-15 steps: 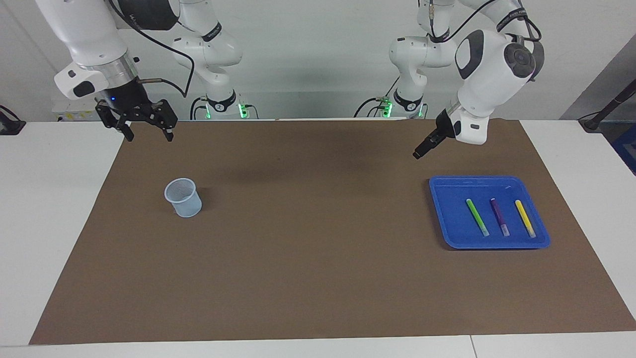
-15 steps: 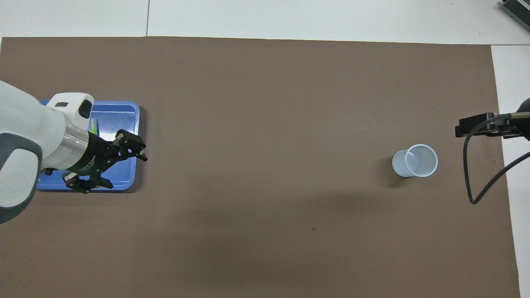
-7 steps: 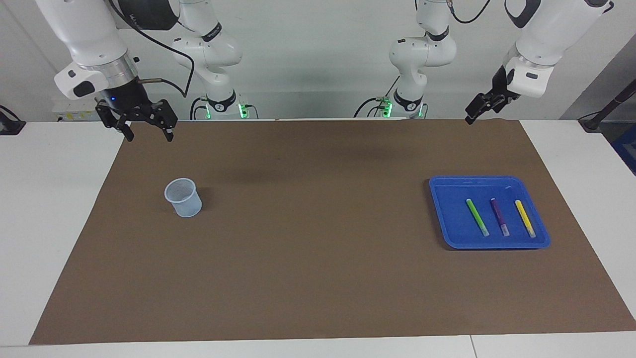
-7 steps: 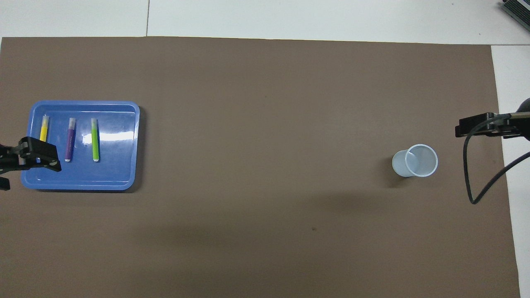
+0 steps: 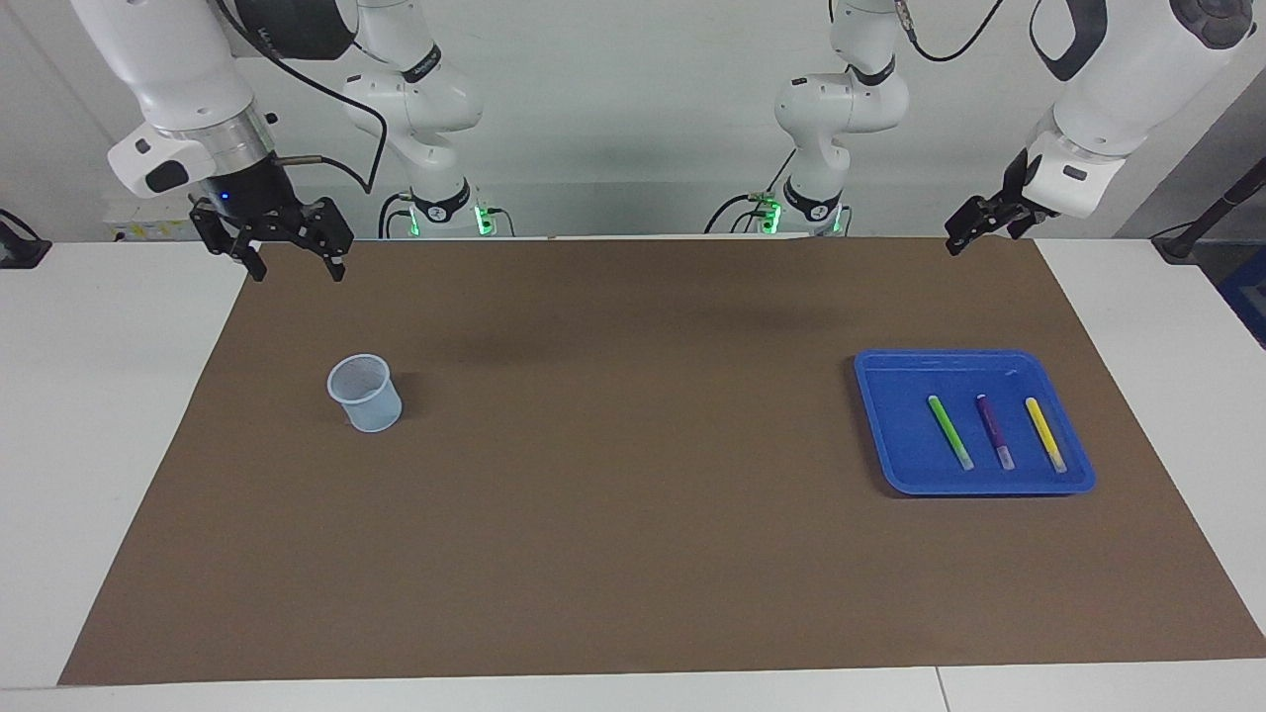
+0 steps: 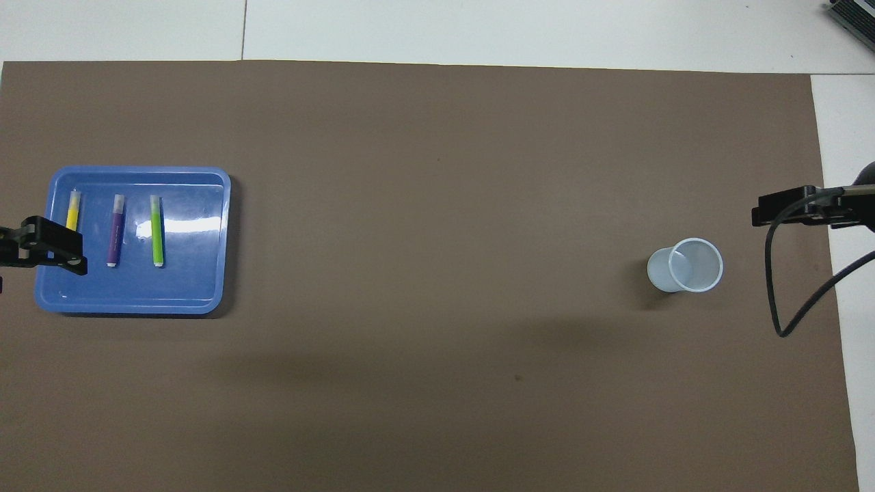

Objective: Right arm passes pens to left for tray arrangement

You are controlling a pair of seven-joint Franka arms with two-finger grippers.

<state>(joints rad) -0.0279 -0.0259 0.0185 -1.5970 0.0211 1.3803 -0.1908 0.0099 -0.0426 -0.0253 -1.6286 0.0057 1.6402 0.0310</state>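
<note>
The blue tray (image 5: 895, 415) (image 6: 198, 273) lies on the brown mat toward the left arm's end of the table. Three pens rest side by side in it, apart from one another: green (image 5: 949, 432) (image 6: 157, 230), purple (image 5: 994, 431) (image 6: 116, 230) and yellow (image 5: 1044, 433) (image 6: 72, 211). My left gripper (image 5: 964, 235) hangs in the air over the tray, open and holding nothing. In the overhead view one of its fingers (image 6: 51, 244) covers part of the yellow pen. My right gripper (image 5: 295, 265) waits open over the mat near the cup, at the right arm's end.
A small translucent pale-blue cup (image 5: 366, 394) (image 6: 687, 265) stands upright on the mat toward the right arm's end. The brown mat (image 5: 613, 475) covers most of the white table. A black cable (image 6: 786, 301) loops down from the right arm.
My left arm has risen from beside the tray and moved outward, so the overhead view shows the pens again. The right arm, cup and pens have not moved.
</note>
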